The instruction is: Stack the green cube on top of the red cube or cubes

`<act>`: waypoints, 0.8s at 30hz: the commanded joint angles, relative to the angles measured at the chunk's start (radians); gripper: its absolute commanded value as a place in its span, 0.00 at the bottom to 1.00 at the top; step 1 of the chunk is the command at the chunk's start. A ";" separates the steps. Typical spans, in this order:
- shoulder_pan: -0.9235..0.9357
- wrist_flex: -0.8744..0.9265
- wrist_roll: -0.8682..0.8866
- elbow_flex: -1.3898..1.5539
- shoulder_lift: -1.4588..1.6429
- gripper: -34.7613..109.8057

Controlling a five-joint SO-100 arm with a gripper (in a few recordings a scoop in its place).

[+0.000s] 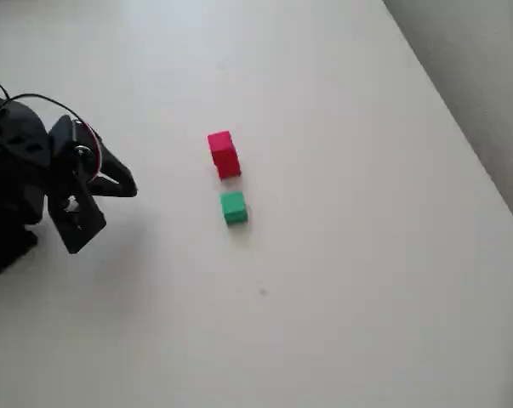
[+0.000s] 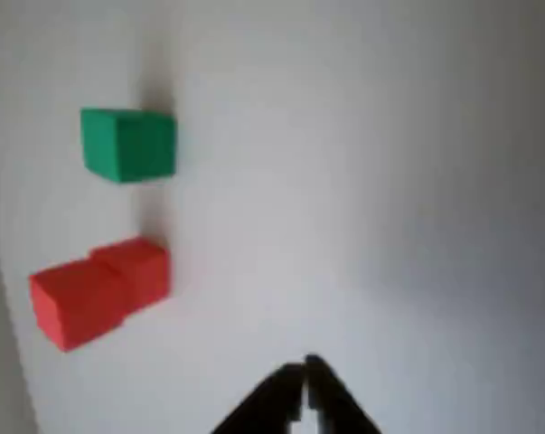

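At the left edge of the overhead view, the tool [image 1: 120, 183] sits low near the arm's base, its tip aimed toward 3 o'clock. In the wrist view the tool [image 2: 305, 372] shows as two dark tips meeting at a point, so I read it as together and holding nothing.

Outward from the tip in the overhead view, bare white table [image 1: 367, 280] comes first. The green cube [image 1: 233, 207] lies at roughly 3 to 4 o'clock from the tool, well apart from it, resting flat on the table. The red block [image 1: 224, 154] stands just beyond, at about 2 to 3 o'clock from the tool and at 12 o'clock from the green cube, near it with a narrow gap, not touching.

The wrist view agrees: green cube [image 2: 127, 145] sits at 11 o'clock from the tool tips, the red block [image 2: 98, 289] at 10 o'clock. The red block reads longer than wide there, and a seam suggests two cubes, though blur prevents certainty.

Judgement: the pick has not begun. The governing relation is that the green cube lies straight out from the tip, slightly toward 4 o'clock, with the red block its close neighbour. The tool needs to part and approach so that neither finger clips red.
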 commanded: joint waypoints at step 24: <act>-0.129 0.020 -0.161 0.005 0.012 0.23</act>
